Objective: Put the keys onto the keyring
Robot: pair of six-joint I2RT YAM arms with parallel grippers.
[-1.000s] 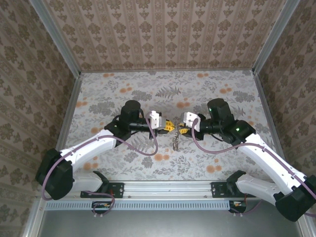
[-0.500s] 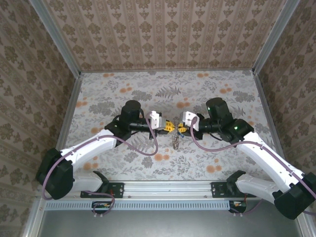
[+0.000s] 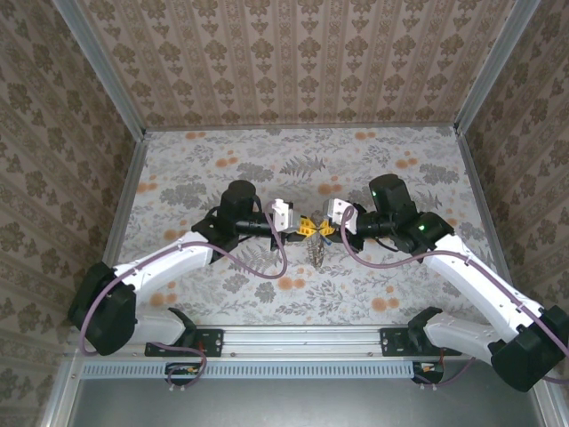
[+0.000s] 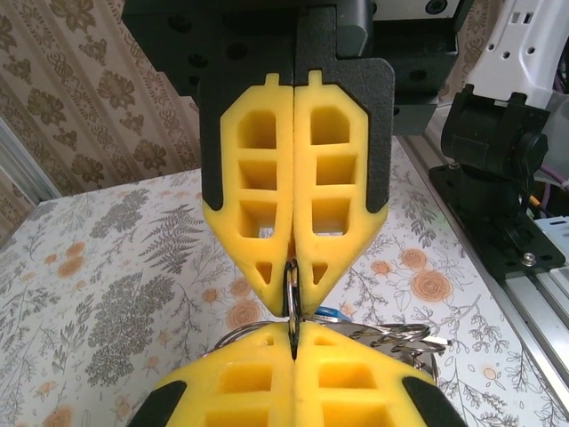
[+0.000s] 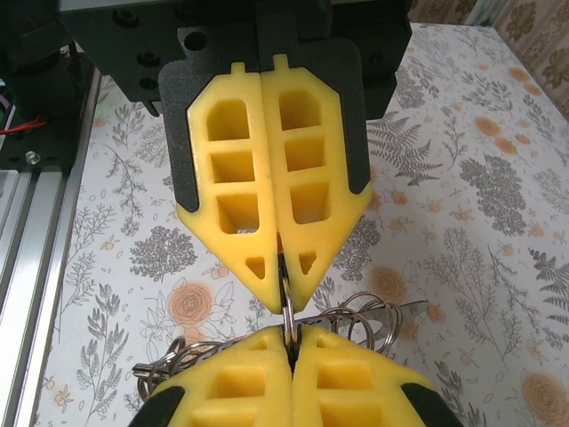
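Note:
My left gripper (image 3: 303,229) and right gripper (image 3: 324,229) meet tip to tip over the middle of the table. Both are shut on the keyring (image 3: 313,229), a thin grey-brown hoop seen edge-on. In the left wrist view my left gripper (image 4: 293,331) is at the bottom, the right gripper (image 4: 292,307) faces it, and the keyring (image 4: 292,293) runs into both slits. The keys' blue tag (image 4: 332,312) peeks out just behind the tips. In the right wrist view the right gripper (image 5: 290,335) and left gripper (image 5: 283,298) pinch the keyring (image 5: 289,321).
A tangle of thin wire rings (image 3: 316,253) hangs under the tips, also seen as rings (image 4: 400,336) and rings (image 5: 382,313). The floral table (image 3: 222,169) is walled on three sides. The metal rail (image 3: 302,338) with both arm bases runs along the near edge.
The right gripper has moved a little left and shut on the keyring. The hanging rings have stayed at almost the same height. The left gripper has stayed shut, almost still.

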